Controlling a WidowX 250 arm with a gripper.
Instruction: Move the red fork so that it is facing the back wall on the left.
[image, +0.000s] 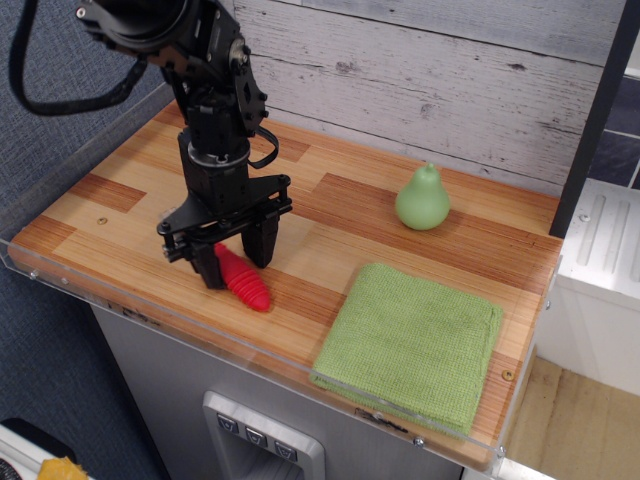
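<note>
A folded green cloth (410, 343) lies at the near right of the wooden table (110, 200). Left of it, near the front edge, the red fork (242, 281) rests flat, its thick ribbed bright-red handle pointing near-right; its metal head is hidden under the claw. The black claw (237, 255) stands open, fingers straddling the handle's far end. Farther right, a green pear (421, 198) stands upright before the back wall (450, 75) of whitewashed planks.
</note>
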